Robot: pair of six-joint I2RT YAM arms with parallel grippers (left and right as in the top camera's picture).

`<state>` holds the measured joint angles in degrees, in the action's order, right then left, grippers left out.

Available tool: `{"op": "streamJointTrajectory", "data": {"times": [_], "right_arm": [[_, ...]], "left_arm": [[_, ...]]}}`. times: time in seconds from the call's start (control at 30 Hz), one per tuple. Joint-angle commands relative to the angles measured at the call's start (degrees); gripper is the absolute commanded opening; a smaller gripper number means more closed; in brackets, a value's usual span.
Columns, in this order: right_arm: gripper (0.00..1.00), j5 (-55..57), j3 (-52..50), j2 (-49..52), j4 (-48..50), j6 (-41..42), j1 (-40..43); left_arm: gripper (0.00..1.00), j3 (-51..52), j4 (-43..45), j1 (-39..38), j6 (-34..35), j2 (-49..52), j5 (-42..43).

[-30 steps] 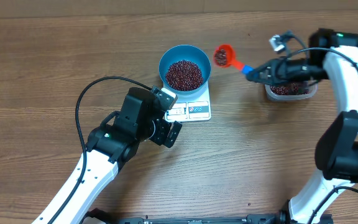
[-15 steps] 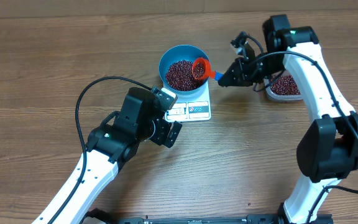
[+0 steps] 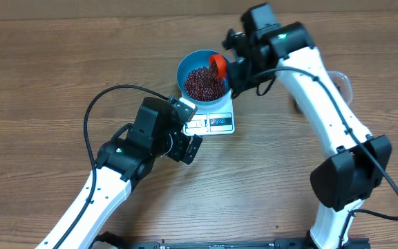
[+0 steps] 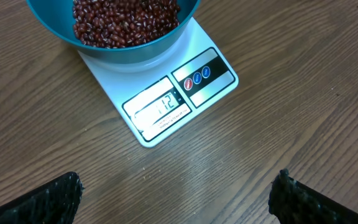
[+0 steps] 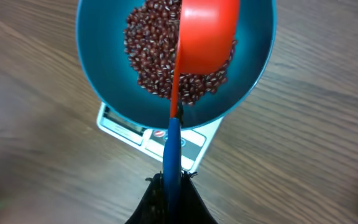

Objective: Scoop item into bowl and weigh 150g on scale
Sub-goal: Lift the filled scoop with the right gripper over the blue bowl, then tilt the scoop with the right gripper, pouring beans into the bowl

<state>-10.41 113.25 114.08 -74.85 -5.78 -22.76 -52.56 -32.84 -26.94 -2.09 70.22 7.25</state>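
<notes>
The right gripper [image 5: 171, 186] is clamped on the blue handle of the red scoop [image 5: 207, 34], which is tipped over the bowl [image 5: 95, 74], so this looks like the pour. The beans [image 5: 154, 56] lie heaped in the bowl, which sits on the scale [image 4: 166, 109] at far centre. The left gripper [image 4: 176, 193] hovers near the scale, fingers spread wide and empty. The next move calls for reading the display, which is unclear here, then adding more or stopping.
</notes>
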Motion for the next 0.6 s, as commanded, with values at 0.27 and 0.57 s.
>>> {"op": "streamJointTrajectory", "data": {"times": [0.27,0.57], "right_arm": [[0.04,28.06,2.01,0.35,0.66,3.26,-10.12],[0.04,34.58,2.01,0.35,1.29,3.21,-13.18]], "left_arm": [[1.00,-1.18,0.04,0.31,-0.52,0.20,-0.35],[0.99,-1.18,0.04,0.31,-0.52,0.20,-0.35]]}}
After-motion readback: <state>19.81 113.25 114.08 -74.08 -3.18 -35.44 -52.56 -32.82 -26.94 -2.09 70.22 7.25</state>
